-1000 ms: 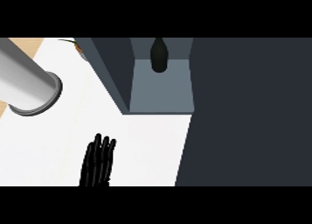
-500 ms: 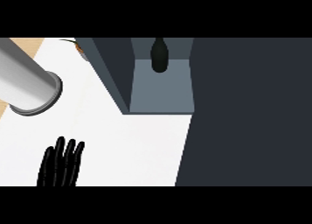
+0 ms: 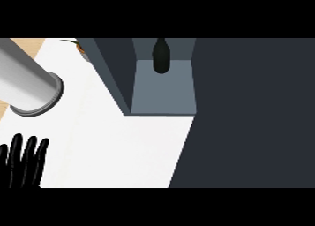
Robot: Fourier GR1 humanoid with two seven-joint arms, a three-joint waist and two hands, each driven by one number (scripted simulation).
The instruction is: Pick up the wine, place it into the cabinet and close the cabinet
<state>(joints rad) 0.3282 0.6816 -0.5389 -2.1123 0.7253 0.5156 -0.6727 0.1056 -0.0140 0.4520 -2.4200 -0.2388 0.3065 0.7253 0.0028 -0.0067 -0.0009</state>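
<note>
Left hand, black with straight fingers spread a little and holding nothing, shows at the lower left corner of the white counter top. Over the last second it has slid leftward along the counter's near edge, from nearer the middle to this corner, moving away from the cabinet. The dark, slim wine bottle stands upright on the grey-blue shelf floor of the dark grey cabinet, near its back, just where it stood a second ago. So the placing looks done, and closing the cabinet appears to be what remains.

A large dark slate panel fills the right side of the view, from the cabinet opening outward; it is probably the open door, though its hinge and handle cannot be made out. The right hand is nowhere in view, perhaps hidden behind that panel. A big grey cylinder with a rimmed end crosses the far left edge; what it is cannot be told. Something small and orange-brown peeks out beside the cabinet's far left corner, too cut off to name.
</note>
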